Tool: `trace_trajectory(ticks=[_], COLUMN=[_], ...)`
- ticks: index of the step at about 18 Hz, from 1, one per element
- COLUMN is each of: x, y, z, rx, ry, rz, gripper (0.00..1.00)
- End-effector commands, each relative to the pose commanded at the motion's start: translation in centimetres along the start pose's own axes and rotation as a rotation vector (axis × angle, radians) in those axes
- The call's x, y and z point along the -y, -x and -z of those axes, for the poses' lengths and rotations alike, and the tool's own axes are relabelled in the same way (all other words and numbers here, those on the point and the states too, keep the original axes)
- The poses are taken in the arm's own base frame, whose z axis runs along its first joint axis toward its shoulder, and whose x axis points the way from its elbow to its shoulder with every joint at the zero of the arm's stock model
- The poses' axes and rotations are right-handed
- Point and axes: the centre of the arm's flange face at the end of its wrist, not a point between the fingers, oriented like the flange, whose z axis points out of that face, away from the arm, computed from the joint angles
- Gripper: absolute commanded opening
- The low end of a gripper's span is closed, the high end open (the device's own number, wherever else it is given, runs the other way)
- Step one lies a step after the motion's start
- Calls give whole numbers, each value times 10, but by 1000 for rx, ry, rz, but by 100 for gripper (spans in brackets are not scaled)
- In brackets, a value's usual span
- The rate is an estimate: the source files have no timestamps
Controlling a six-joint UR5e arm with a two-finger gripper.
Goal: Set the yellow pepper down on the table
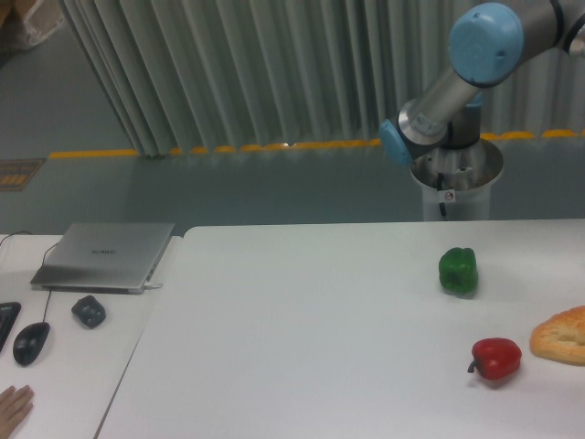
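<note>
White table (302, 329) is filling the lower frame; green pepper (458, 271) is sitting on it toward the right; red pepper (495, 358) is lying nearer the camera, just beside a piece of bread (562, 335) that the right edge is cutting off. Arm (466, 69) is reaching in at top right, blue joint caps showing, above its metal base (455, 183) behind the table; gripper and yellow pepper are lying outside the frame. On the adjoining desk (64, 366): closed laptop (104, 256), mouse (30, 343), small dark object (89, 311); fingertips of a hand (13, 405) are resting at bottom left.
</note>
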Motion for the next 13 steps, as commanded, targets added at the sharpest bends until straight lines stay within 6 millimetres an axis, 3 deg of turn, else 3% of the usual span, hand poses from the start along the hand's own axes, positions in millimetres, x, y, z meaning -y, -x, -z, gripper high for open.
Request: trace_trajectory(ticks=[2,13], x=[-2,1], y=[0,0], z=[-13,-35], rx=[-9,-6], ry=[2,0], rz=[2,-1], gripper=[100,100])
